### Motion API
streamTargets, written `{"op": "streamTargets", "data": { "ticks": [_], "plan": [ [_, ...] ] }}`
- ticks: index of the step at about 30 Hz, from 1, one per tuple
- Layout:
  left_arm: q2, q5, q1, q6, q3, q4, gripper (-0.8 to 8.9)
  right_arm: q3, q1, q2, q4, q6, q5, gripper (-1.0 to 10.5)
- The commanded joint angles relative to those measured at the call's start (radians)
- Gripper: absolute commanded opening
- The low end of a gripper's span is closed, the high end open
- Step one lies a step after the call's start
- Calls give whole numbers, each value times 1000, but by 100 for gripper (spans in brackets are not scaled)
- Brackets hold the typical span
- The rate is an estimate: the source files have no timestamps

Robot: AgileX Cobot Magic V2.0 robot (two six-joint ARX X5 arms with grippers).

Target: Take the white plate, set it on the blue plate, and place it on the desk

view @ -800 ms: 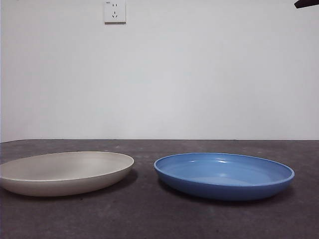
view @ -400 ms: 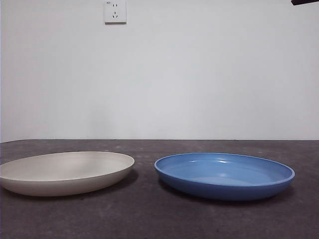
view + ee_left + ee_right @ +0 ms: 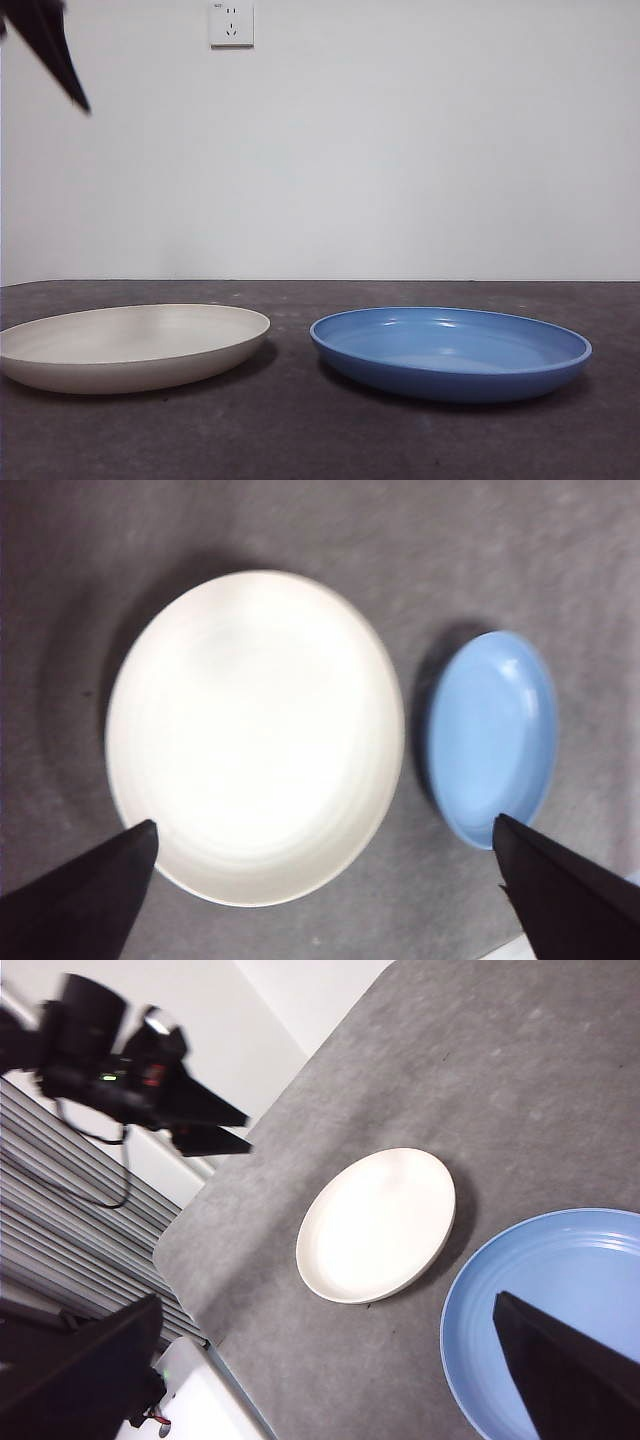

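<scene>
White plate: I see the white plate [image 3: 255, 735] lying flat on the desk [image 3: 520, 550], below and between my left gripper's [image 3: 325, 895] jaws, nearer one jaw than the other, nothing touching it.
Handling: I judge it stiff, fairly light and breakable if dropped; the matte face should slip less than a glazed one, but it is wide and shallow, so it will tip if pinched off balance.
Where to hold: the low rim is the only part that offers a pinch; I would take the edge with one jaw over the lip and one under the outer wall, which sits close to the desk.
Left jaws: spread wide, grasping nothing, well above the plate; in the front view only a dark tip [image 3: 50, 50] shows high in a corner.
Blue plate: the blue plate [image 3: 492, 735] rests just beside the white one, apart from it, a strip of desk between, close under the other left jaw; it looks glossy, so I expect the white plate could slide on it.
Right gripper: the right gripper [image 3: 330, 1375] waits high, jaws parted and bare, over the blue plate's side.
Obstacles: I see nothing between the jaws and the rim; a wall socket [image 3: 231, 22] is far behind.
</scene>
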Motion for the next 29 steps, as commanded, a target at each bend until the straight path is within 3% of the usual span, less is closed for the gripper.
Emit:
{"op": "streamTargets", "data": {
  "ticks": [1, 15, 29],
  "plan": [
    [83, 4, 4, 56, 14, 7, 559, 14, 6, 5, 2, -8, -4, 675],
    [368, -3, 5, 70, 14, 78, 559, 14, 6, 5, -13, -11, -4, 675],
    [468, -3, -19, 62, 14, 116, 559, 14, 6, 6, -12, -12, 0, 675]
  ]
}}
